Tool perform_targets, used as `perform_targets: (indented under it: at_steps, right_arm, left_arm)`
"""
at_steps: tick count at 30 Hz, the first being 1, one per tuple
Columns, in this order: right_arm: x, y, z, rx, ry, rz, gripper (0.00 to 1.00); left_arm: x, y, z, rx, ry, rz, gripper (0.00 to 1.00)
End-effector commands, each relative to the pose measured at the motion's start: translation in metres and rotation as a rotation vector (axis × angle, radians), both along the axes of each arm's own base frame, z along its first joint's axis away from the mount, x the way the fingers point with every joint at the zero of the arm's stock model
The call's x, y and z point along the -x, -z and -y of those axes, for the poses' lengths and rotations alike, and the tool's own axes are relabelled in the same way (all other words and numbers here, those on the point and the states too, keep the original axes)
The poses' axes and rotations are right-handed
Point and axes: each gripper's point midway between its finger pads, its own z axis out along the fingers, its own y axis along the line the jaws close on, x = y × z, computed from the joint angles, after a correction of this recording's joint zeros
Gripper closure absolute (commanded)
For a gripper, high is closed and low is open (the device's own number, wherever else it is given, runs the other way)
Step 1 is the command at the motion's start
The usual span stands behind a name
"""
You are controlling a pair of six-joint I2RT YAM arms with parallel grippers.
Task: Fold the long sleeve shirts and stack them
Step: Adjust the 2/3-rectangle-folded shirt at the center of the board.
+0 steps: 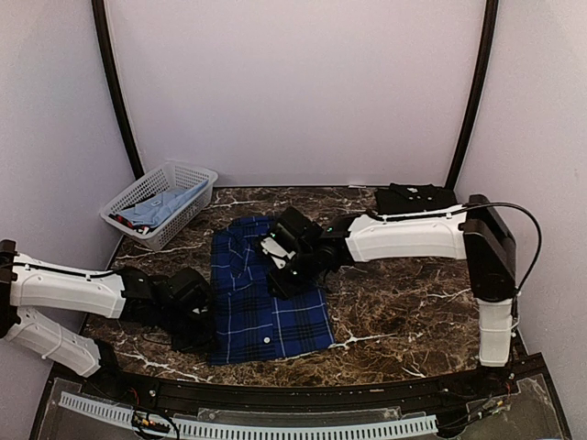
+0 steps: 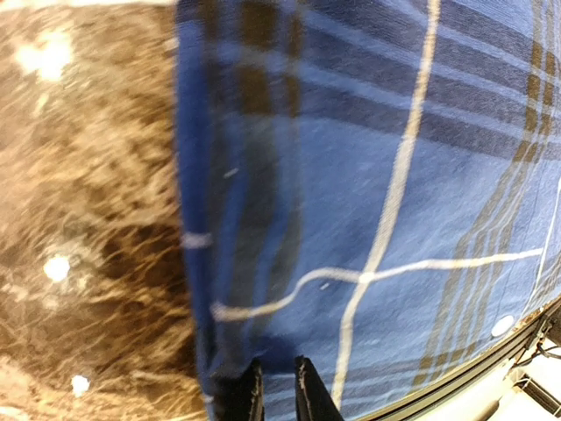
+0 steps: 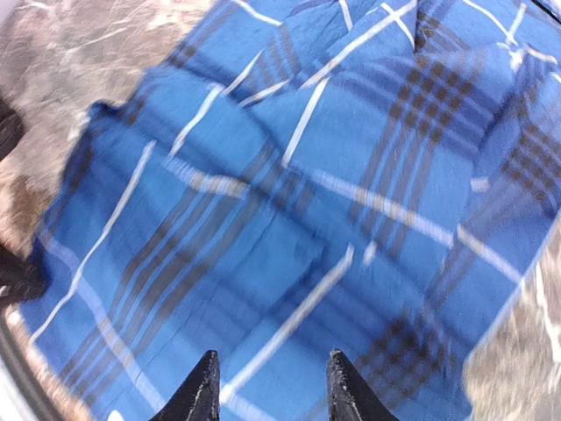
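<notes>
Left claw [image 2: 279, 390] pinched narrow on left edge of plaid shirt [image 1: 257, 321] | my right claw [image 3: 272, 386] half-open over its middle | long axis runs near-to-far

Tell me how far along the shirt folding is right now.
Looks done: the plaid shirt lies on the table narrowed to a rough rectangle. In hand: the left gripper seems pinched on its left edge; the right gripper is open above it. Left: finishing that fold and stacking it with the black shirt, a compact bundle apart at the back right; whether that one is folded I cannot tell.
</notes>
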Motion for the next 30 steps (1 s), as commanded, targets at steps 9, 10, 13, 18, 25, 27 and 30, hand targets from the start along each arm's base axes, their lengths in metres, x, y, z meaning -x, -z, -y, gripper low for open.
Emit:
perform_targets:
  at_steps: [9, 10, 13, 18, 25, 27, 30]
  right_arm:
    - [0.082, 0.019, 0.079, -0.071, 0.065, -0.24, 0.68]
    - [0.087, 0.022, 0.085, -0.073, 0.073, -0.26, 0.7]
    - [0.099, 0.033, 0.099, -0.075, 0.097, -0.314, 0.71]
    - [0.112, 0.055, 0.122, -0.033, 0.133, -0.362, 0.72]
    - [0.123, 0.064, 0.143, 0.007, 0.164, -0.397, 0.7]
    - [0.126, 0.061, 0.148, 0.008, 0.165, -0.403, 0.68]
    - [0.131, 0.056, 0.154, 0.019, 0.162, -0.41, 0.64]
  left_arm:
    - [0.034, 0.02, -0.031, -0.065, -0.027, -0.109, 0.86]
    - [0.037, 0.021, -0.032, -0.071, -0.026, -0.12, 0.86]
    - [0.043, 0.025, -0.036, -0.076, -0.029, -0.146, 0.87]
    - [0.048, 0.026, -0.04, -0.093, -0.029, -0.171, 0.87]
    - [0.056, 0.018, -0.048, -0.118, -0.022, -0.197, 0.87]
    - [0.056, 0.011, -0.05, -0.117, -0.019, -0.191, 0.85]
    - [0.057, 0.004, -0.052, -0.111, -0.017, -0.181, 0.82]
